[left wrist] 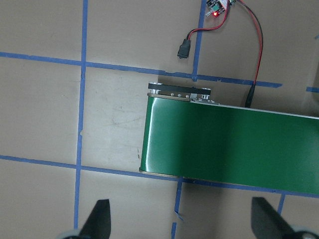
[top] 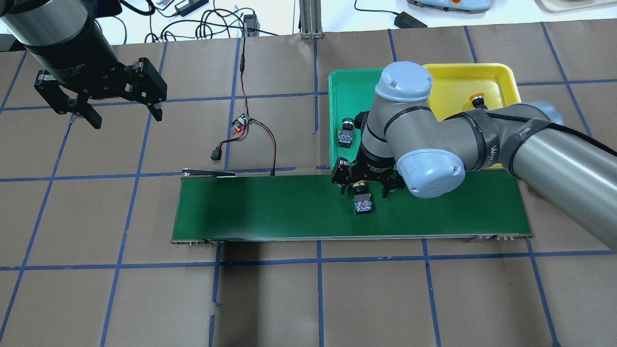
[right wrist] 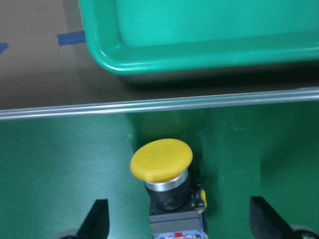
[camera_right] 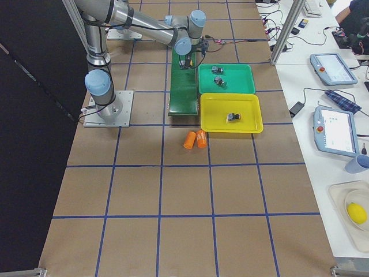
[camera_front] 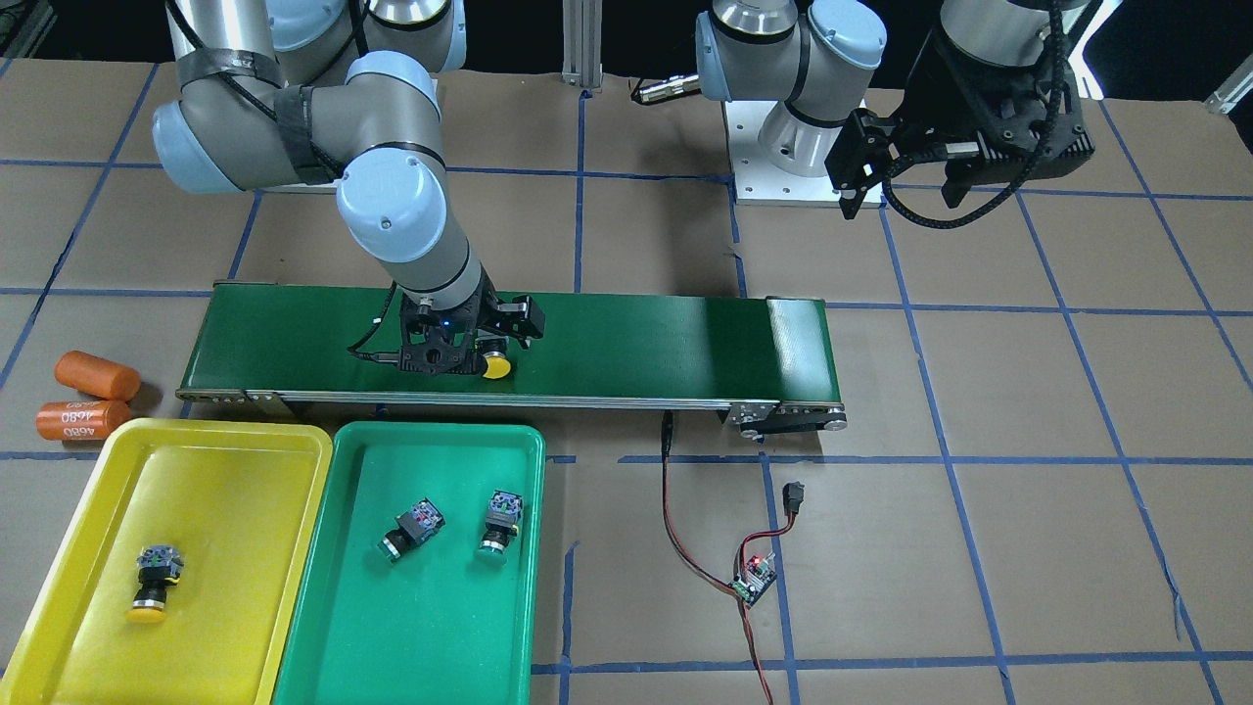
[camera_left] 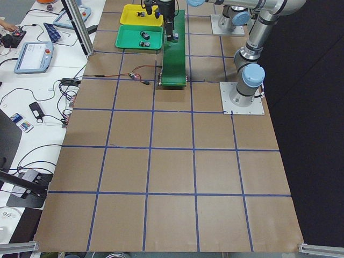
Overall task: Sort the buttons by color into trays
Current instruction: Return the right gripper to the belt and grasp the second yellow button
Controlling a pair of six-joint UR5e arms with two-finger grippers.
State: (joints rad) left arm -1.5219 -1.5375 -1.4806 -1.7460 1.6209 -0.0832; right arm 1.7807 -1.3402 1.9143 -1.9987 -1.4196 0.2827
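Lying on its side on the conveyor belt (camera_front: 636, 338), the yellow button (right wrist: 162, 160) sits near the belt's lower edge in the front-facing view, left of the frame's centre. Its cap points toward the green tray (camera_front: 440, 438). The right gripper (top: 364, 192) is lowered over it with jaws spread. In the right wrist view both fingers (right wrist: 98, 221) stand at the bottom corners, with bare belt between each one and the button's body, so nothing is grasped.

The green tray fills the bottom of the front-facing view left of centre, and two green buttons (camera_front: 409, 529) lie side by side in its upper half. Just beside it, at the bottom left, is the yellow tray (camera_front: 225, 431), where a second yellow button (camera_front: 155, 583) lies with its cap toward the frame's lower edge. Two orange cylinders (camera_front: 96, 376) rest at the left edge above that tray.

At the upper right, well apart from the belt, the left gripper (top: 127, 120) hangs with fingers released and empty. A small circuit board (camera_front: 754, 578) with red and black wires lies lower right of centre.
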